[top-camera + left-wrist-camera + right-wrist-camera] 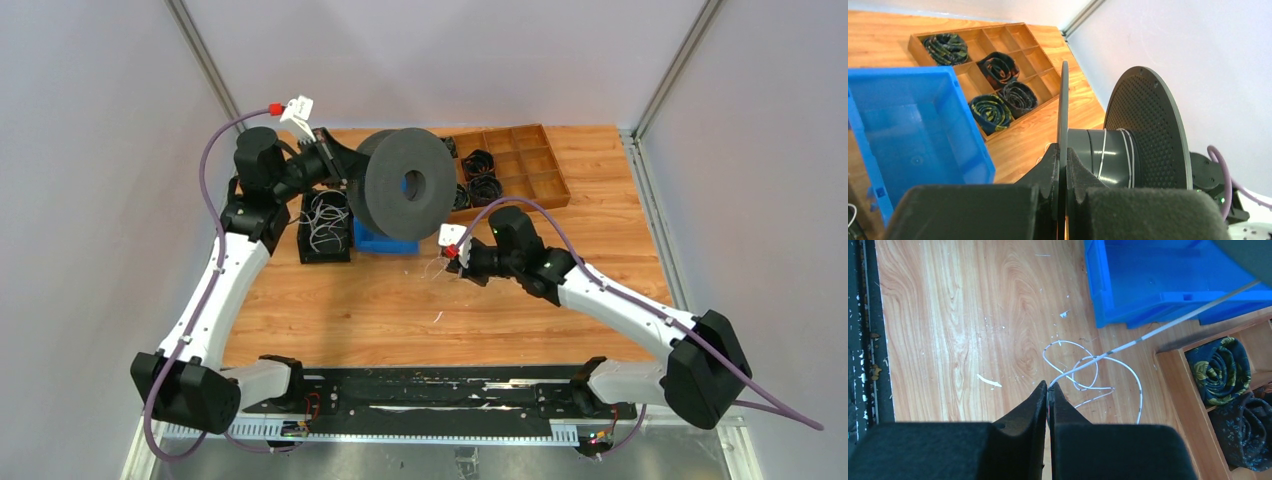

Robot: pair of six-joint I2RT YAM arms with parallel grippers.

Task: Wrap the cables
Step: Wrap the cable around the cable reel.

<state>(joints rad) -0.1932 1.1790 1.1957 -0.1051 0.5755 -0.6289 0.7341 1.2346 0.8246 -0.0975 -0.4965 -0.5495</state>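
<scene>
A dark grey spool [402, 186] stands on edge above the blue bin [385, 241]. My left gripper [345, 165] is shut on the spool's near flange [1063, 115]; a few turns of thin white cable [1103, 152] lie round its hub. My right gripper [452, 258] is shut on the cable [1083, 365], which runs taut up and right towards the spool. Slack cable loops [1098, 372] lie on the wood just beyond the fingertips. More whitish wire [326, 220] fills a black box left of the bin.
A wooden divided tray [548, 180] at the back right holds several dark patterned cloth rolls [991, 111]. The blue bin [1168, 275] is close beyond the right gripper. A black rail [440, 390] runs along the near edge. White scraps [988, 381] lie on the wood.
</scene>
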